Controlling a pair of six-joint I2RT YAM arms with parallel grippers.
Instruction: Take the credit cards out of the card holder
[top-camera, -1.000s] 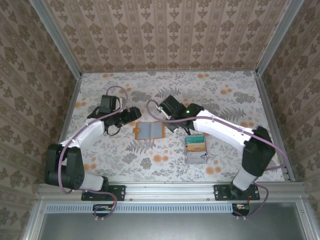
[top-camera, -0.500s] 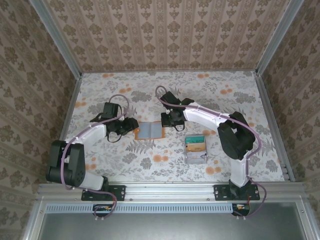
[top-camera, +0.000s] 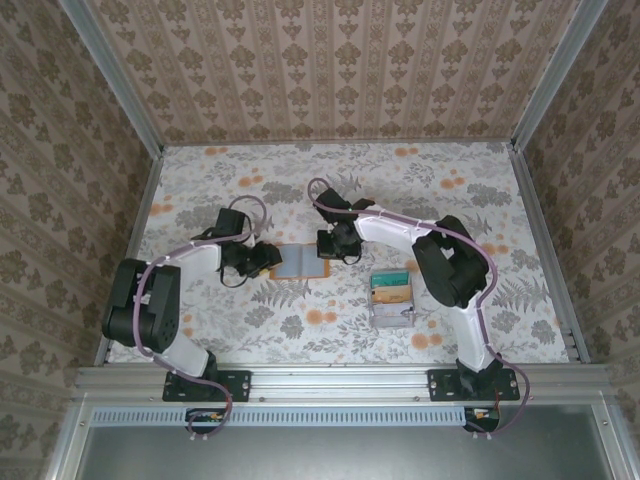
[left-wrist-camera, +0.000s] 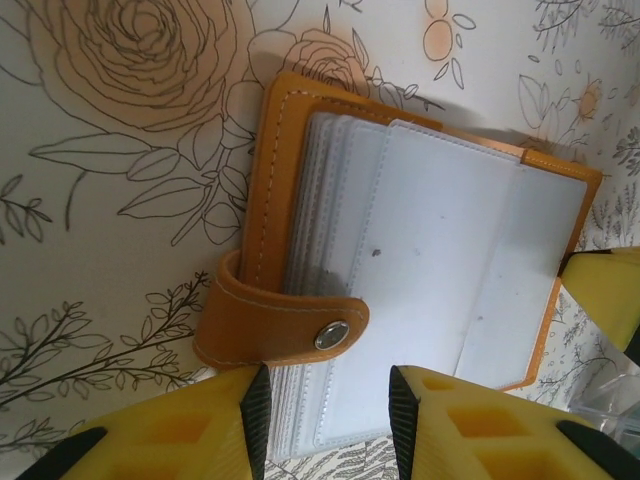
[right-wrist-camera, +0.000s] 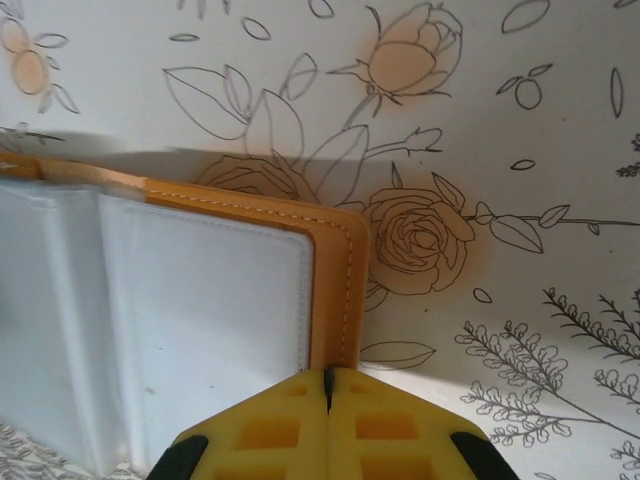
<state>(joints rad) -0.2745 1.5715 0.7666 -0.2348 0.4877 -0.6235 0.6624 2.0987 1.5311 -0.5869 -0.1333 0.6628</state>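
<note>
The card holder (top-camera: 302, 262) lies open and flat on the floral table, an orange wallet with pale grey-blue plastic sleeves (left-wrist-camera: 420, 250). Its snap strap (left-wrist-camera: 280, 325) folds over the near left side. My left gripper (top-camera: 265, 257) is at the holder's left edge, partly shut, with its yellow fingers straddling the sleeve stack (left-wrist-camera: 325, 420). My right gripper (top-camera: 330, 247) is shut, its joined tips resting on the holder's orange right border (right-wrist-camera: 328, 378). The sleeves (right-wrist-camera: 200, 320) look blank; no credit card can be made out inside them.
A grey tray (top-camera: 392, 318) holding teal and yellow cards sits right of the holder, near the right arm's elbow. Patterned walls and metal rails bound the table on the far, left and right sides.
The right gripper has swung left and down onto the holder's right edge, its arm folding in. The left gripper has moved down to the holder's left edge. The holder stays put.
</note>
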